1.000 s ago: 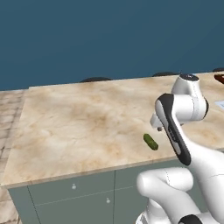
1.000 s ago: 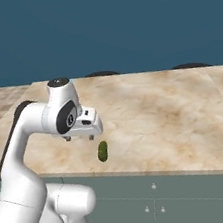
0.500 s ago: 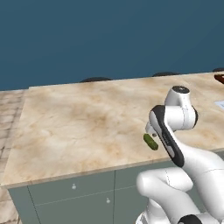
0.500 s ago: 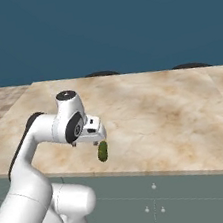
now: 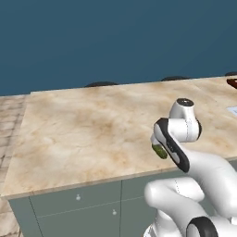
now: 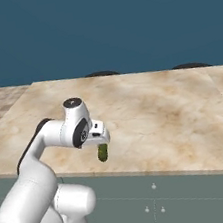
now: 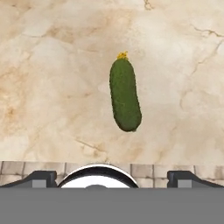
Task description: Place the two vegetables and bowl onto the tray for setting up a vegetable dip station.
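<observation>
Near the front edge of the beige marbled stone counter [image 6: 149,113] lies the small dark green cucumber [image 7: 124,95], under my gripper [image 6: 99,134]. Jaws spread wide, empty. I judge it light, firm, bumpy-skinned; I would pinch its middle crosswise.

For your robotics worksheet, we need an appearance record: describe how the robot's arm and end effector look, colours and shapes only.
The arm has glossy white, rounded tubular links joined by bulbous segments, with dark grey to black bands and round caps at the joints. The end effector is a small white blocky hand; its two small dark finger tips are squared. No cables are visible.
</observation>
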Robot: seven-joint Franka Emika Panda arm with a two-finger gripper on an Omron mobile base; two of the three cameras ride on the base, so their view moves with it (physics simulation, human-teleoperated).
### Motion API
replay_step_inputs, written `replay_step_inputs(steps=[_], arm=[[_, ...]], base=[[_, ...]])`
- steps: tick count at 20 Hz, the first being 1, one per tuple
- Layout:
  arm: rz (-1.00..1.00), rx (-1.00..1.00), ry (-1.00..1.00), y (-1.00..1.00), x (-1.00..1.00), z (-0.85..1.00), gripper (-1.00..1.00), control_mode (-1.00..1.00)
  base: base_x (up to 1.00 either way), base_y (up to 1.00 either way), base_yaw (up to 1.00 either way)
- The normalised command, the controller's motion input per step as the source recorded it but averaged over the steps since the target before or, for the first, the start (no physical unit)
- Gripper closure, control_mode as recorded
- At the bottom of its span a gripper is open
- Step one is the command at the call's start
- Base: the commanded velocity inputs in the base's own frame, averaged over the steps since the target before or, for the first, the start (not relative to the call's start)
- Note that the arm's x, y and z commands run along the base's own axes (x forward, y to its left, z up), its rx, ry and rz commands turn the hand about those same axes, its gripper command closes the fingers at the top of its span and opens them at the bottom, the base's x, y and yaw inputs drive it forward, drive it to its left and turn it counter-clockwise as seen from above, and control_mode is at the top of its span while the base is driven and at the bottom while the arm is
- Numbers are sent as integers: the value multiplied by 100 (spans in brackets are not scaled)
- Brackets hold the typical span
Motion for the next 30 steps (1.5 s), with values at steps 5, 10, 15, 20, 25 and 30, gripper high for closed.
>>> replay_step_inputs(steps=[5,10,15,20,25,30], arm=[[0,0,0,-11,32,-31,-100,-100],[0,0,0,-4,34,-31,-100,-100],[0,0,0,0,32,-29,-100,-100],[0,0,0,0,27,-28,-100,-100],[0,0,0,-1,26,-31,-100,-100],[0,0,0,-2,18,-31,-100,-100]], base=[[0,0,0],[0,0,0],[0,0,0],[0,0,0],[0,0,0],[0,0,0]])
